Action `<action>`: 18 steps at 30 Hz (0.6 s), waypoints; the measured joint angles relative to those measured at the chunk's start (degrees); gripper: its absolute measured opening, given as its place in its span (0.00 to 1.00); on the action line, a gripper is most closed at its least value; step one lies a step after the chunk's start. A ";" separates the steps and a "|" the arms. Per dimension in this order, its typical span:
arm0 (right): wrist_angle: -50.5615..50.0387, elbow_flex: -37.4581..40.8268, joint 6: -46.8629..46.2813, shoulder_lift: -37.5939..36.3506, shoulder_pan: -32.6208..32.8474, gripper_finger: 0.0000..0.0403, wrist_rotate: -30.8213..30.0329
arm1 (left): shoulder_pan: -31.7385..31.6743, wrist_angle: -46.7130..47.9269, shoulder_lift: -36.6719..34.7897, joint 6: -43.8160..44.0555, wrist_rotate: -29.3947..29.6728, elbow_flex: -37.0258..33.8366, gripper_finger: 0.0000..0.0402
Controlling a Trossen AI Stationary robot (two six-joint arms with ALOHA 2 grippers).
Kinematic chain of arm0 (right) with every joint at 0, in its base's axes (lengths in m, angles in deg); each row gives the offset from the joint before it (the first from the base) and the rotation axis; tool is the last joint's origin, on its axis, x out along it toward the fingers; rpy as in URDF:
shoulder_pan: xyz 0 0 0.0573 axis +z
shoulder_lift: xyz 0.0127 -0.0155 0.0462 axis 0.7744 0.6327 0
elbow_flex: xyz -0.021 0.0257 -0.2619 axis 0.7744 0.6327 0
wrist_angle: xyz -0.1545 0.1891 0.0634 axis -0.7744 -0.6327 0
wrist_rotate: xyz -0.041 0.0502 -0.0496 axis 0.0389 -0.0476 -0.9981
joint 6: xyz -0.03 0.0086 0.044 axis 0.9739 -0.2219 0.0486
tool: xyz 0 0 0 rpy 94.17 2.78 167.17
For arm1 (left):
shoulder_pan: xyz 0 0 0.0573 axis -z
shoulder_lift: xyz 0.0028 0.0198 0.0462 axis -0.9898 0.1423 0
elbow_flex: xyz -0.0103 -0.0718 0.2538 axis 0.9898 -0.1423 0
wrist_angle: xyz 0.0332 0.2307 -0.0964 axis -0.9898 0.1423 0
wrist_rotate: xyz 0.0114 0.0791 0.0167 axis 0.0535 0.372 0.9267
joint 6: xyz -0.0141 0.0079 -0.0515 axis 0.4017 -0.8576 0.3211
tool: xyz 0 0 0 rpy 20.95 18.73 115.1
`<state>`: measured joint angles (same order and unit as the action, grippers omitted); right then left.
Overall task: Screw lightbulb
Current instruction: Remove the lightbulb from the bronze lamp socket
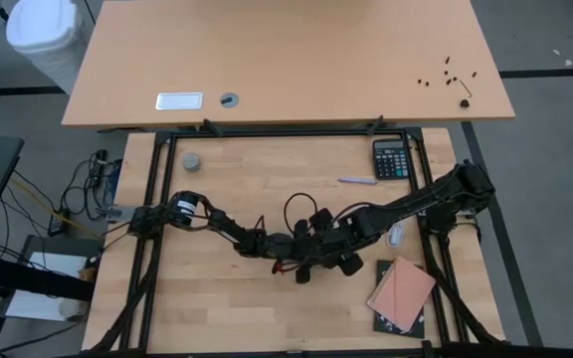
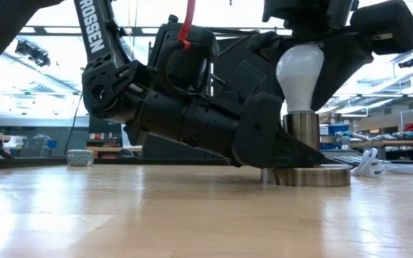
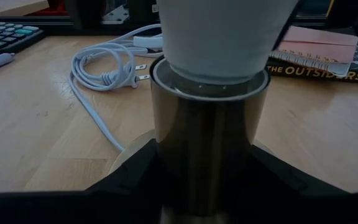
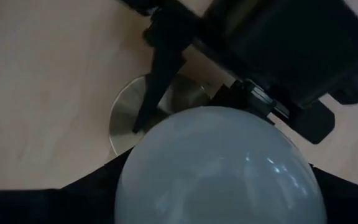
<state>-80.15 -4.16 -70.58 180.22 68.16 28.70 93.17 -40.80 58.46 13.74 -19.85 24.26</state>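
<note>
Lightbulb (image 2: 299, 70) upright, dome up, in socket (image 2: 303, 129), right jaws gripping

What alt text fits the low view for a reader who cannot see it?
A white pear-shaped lightbulb stands upright in a silvery metal socket on a round disc base, the left gripper clasping the socket and the right gripper holding the bulb from above.

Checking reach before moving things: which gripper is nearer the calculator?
Right. The right gripper is at the bulb mid-table, closer to the calculator in the far right corner; the left gripper sits just beyond it, on the lamp base.
</note>
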 joint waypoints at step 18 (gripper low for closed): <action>0.53 -0.11 -29.50 -0.22 0.92 0.92 -0.22 | -0.02 0.07 0.00 -0.11 0.24 0.00 0.47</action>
<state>-79.62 -4.27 -100.08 180.00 69.09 28.48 93.15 -40.73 58.46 13.63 -19.61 24.26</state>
